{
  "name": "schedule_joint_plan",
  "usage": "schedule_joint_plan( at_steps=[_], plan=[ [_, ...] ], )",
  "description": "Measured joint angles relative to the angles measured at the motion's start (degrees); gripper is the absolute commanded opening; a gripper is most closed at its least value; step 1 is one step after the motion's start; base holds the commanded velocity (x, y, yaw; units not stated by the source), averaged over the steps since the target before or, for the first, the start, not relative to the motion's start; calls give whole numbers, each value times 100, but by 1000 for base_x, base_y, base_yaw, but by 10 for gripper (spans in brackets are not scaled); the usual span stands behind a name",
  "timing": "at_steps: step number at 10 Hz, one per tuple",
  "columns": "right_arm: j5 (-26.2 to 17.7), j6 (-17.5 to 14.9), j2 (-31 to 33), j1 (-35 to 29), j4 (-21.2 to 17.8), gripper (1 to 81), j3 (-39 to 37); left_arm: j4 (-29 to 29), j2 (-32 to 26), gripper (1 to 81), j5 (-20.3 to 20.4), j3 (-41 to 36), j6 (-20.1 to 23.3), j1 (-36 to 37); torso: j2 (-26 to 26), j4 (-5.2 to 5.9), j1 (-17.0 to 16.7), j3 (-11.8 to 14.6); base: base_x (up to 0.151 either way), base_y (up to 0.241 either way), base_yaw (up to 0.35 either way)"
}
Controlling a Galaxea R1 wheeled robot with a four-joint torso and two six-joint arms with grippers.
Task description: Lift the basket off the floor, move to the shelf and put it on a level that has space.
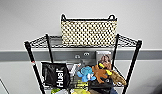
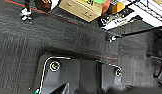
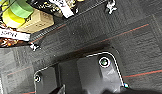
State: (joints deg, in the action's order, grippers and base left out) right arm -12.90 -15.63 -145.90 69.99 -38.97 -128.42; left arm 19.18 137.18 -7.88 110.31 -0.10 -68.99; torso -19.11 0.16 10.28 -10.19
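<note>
On the shelf (image 1: 83, 65), the nearer, lower tier holds a black Huel bag (image 1: 56, 74) and soft toys (image 1: 97, 73). Above and behind, the basket (image 1: 88, 30) sits upright on the top level (image 1: 42, 41), long axis running across the shelf, parallel to the wall (image 1: 27, 17) behind. Whether either gripper is open or closed cannot be told.

Both wrist views show the robot's base (image 2: 79, 75), a glossy dark grey plate with rounded corners, a thin pale edge line, round green-centred fittings (image 3: 104, 61) at its corners, above the carpet (image 2: 27, 50).
</note>
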Motion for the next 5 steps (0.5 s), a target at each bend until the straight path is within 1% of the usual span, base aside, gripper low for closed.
schedule_joint_plan(
  at_steps=[5],
  plan=[
    [113,-283,-689,280,6,811,-942,-234,507,811,39,471,7,-284,0,0,-2,2,0,0,0]
  ],
)
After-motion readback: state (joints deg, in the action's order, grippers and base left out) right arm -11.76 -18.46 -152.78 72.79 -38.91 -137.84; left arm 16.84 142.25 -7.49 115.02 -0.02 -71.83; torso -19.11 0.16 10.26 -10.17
